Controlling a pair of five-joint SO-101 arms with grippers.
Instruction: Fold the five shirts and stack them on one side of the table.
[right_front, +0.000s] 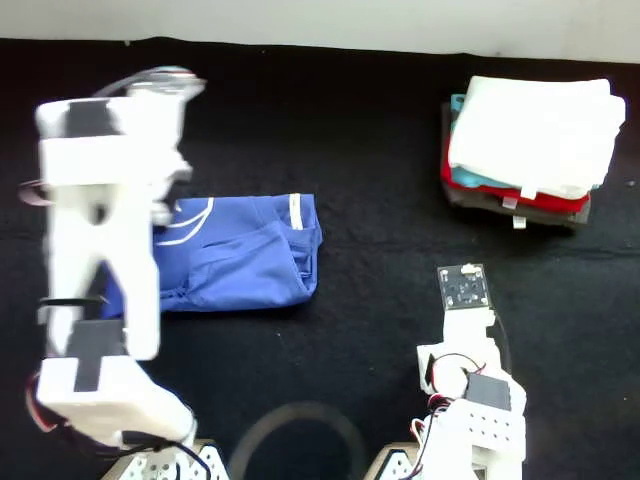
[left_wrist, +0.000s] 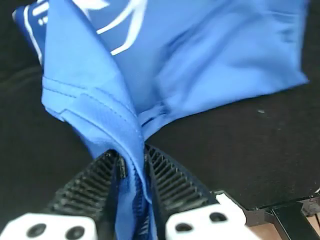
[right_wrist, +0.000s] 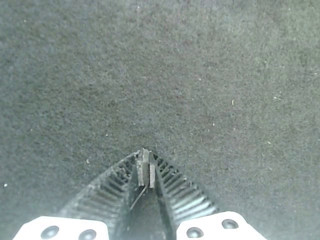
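Left wrist view, left gripper (left_wrist: 132, 161): closed on a bunched fold of the blue shirt (left_wrist: 210, 60); cloth pinched between both ribbed pads (left_wrist: 167, 176) and drawn up into a ridge.
High view, blue shirt (right_front: 245, 255): partly folded, lying on the black table cover (right_front: 370, 140) on the left side, partly hidden under the left arm (right_front: 100, 230); well apart from the stack.
Right wrist view, right gripper (right_wrist: 146, 169): tips pressed together, holding nothing; poised over bare black cover.
Stack (right_front: 535, 140): at the far right of the table; apparently four folded shirts, white on top, then teal, red and a dark one beneath. Likely destination for the blue one.
Weight: judged light; no strain expected on one arm.
Stiffness: soft and limp; expect sagging and unfolding wherever unsupported.
Surface: smooth knit, probably slippery against itself; likely to drag on the napped cover.
Fragility: none to speak of; firm pinch acceptable.
Grip point: take at a doubled edge or hem, through all layers, as in the present pinch; avoid a single layer, to keep from peeling the fold open.
Second grip: consider the opposite corner with the right gripper, to hold the fold flat during carrying.
Risk: layers sliding apart if lifted from one point alone.
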